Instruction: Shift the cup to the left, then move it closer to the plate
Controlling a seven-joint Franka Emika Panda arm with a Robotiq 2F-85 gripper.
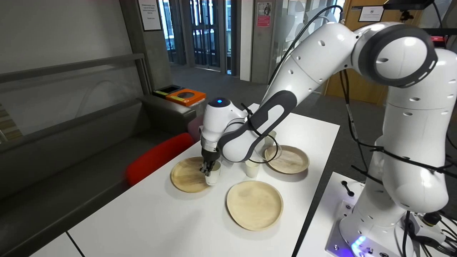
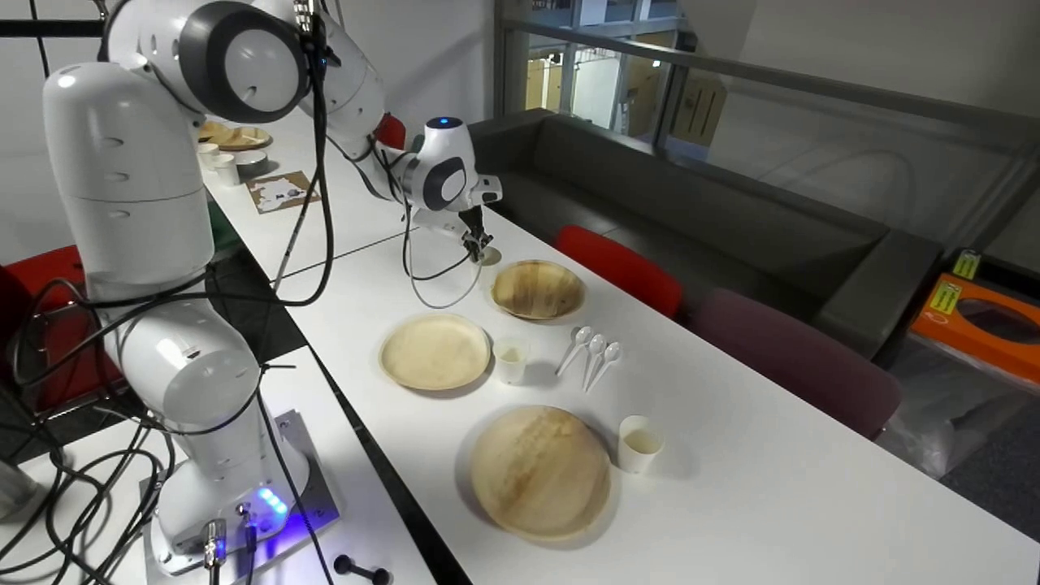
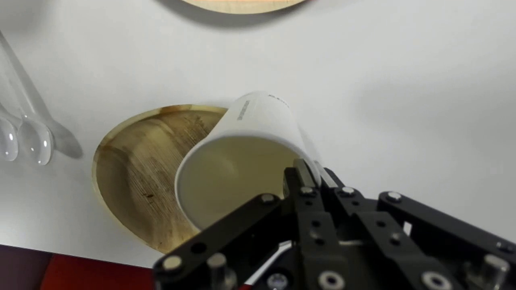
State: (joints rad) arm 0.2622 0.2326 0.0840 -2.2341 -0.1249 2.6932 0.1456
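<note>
I see the end effector [image 3: 315, 173] pinching the rim of the cup [image 3: 238, 161] just beside the dish [image 3: 137, 177]; whether cup and dish touch, I can't tell. The wrist view looks right into the cup and shows print [image 3: 243, 110] on its wall, lost in both exterior views. In an exterior view the spoons [image 2: 596, 347] lie whole near the dish; the wrist view crops them.

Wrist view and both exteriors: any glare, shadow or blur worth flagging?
Wrist view: bright glints on the spoons, a dark shadow beside them, and print on the cup too soft or small to read; both exterior views: white highlights on the arm, and the blue base lights glare.
</note>
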